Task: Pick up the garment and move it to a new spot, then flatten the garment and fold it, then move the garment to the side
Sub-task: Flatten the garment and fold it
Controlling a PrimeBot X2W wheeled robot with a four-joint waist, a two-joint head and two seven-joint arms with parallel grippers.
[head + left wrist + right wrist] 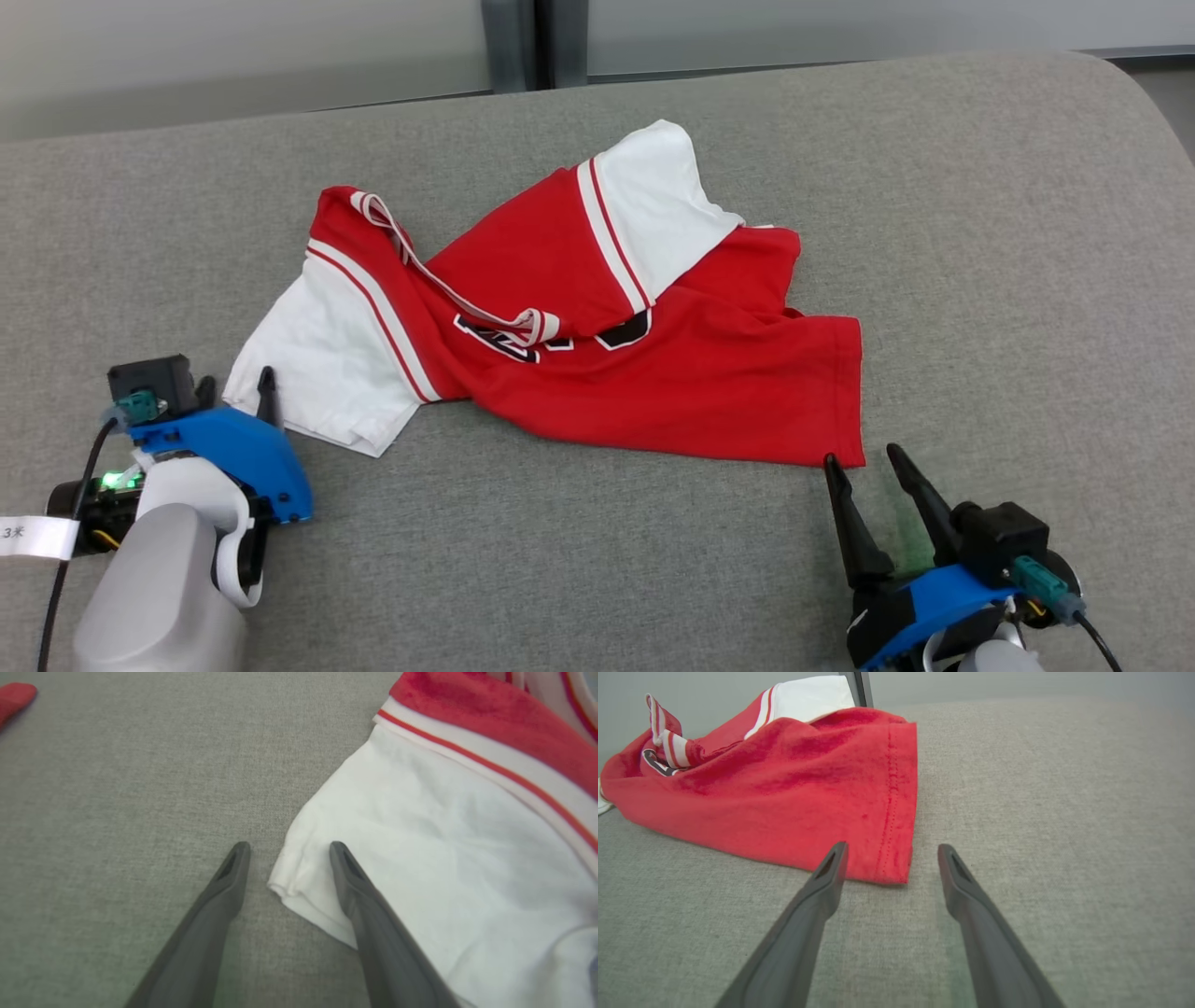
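Left fingers (224, 891) spread, a white sleeve (420, 858) corner lying between them. Right fingers (822, 891) spread too — a red shirt (784, 788) corner between them.

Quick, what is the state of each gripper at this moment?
Left gripper: open, around the white sleeve corner of the garment, holding nothing.
Right gripper: open, at the red hem corner, holding nothing.

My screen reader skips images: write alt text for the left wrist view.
The open left gripper straddles the corner of a white sleeve on a grey surface. The red garment body shows at upper right.
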